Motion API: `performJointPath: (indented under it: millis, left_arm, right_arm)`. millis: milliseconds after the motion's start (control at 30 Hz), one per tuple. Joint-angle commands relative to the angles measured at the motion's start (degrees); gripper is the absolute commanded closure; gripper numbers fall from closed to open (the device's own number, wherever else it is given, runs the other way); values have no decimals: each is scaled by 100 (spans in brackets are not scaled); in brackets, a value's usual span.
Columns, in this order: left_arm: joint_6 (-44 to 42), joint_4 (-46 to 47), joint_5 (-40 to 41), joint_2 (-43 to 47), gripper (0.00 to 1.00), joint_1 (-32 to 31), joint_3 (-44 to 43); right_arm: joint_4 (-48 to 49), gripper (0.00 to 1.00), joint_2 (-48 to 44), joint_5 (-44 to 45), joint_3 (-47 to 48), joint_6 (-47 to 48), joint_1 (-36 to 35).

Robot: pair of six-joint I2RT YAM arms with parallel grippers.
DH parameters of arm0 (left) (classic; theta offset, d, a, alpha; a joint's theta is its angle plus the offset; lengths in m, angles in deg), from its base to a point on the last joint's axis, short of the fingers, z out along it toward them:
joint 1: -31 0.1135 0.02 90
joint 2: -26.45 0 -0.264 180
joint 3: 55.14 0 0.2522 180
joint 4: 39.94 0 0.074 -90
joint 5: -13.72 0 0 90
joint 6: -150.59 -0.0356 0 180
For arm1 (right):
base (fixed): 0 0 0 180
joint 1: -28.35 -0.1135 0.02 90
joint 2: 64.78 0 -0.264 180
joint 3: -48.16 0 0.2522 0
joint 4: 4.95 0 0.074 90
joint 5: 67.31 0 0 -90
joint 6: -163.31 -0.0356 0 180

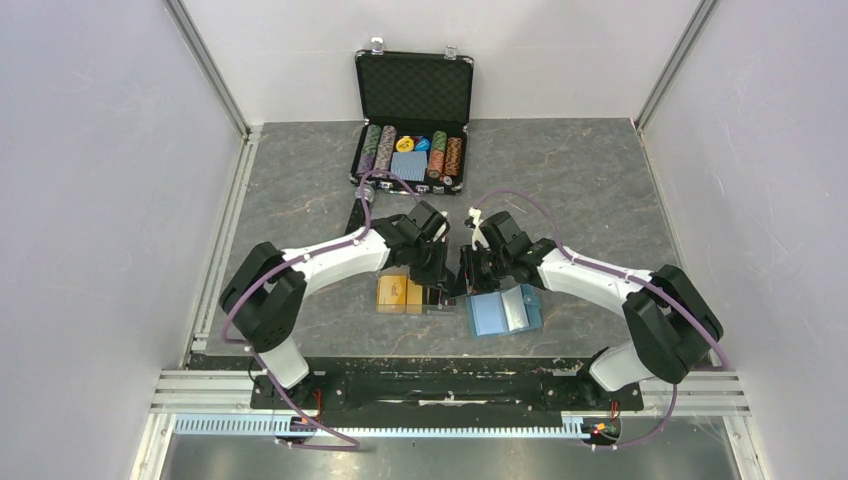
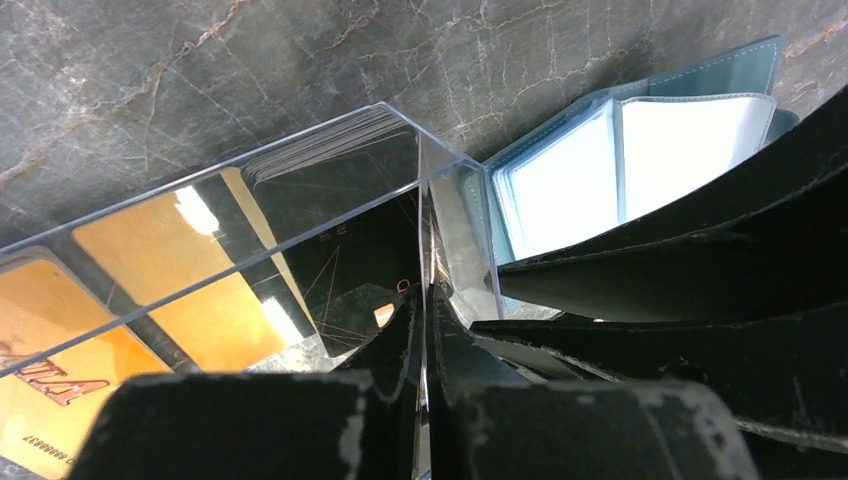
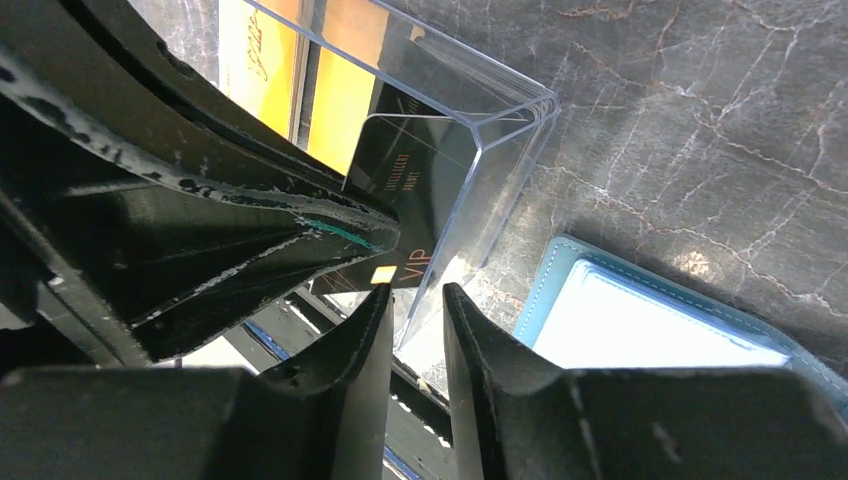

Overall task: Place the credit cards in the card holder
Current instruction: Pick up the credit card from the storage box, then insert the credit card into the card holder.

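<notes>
The orange-yellow credit cards (image 1: 398, 294) lie inside a clear plastic box (image 2: 330, 225), with a dark card (image 2: 350, 250) beside them. In the left wrist view the orange cards (image 2: 160, 260) show through the box wall. The teal-blue card holder (image 1: 503, 312) lies open just right of the box, its clear sleeves up (image 2: 640, 150). My left gripper (image 2: 428, 295) is shut on a thin black card. My right gripper (image 3: 415, 292) is open a little, its tips either side of the box's near wall edge, next to the card holder (image 3: 640, 320).
A black chip case (image 1: 412, 120) stands open at the back with rows of poker chips and a blue-grey deck. The two grippers (image 1: 452, 285) are close together over the box end. A black bar runs along the table's near edge.
</notes>
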Motion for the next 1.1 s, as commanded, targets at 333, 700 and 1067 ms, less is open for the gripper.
performJointPath:
  millis: [333, 700, 1067]
  left_arm:
    - [480, 997, -392, 2769, 98, 418, 1177]
    - [2116, 4529, -2253, 3692, 98, 722, 2958]
    - [2372, 5047, -2562, 3451, 97, 722, 2944]
  right_arm:
    - [71, 32, -1699, -467, 92, 82, 485]
    - [2448, 33, -2375, -2537, -1120, -1270, 921]
    - [3322, 70, -2192, -2919, -1288, -1862, 898]
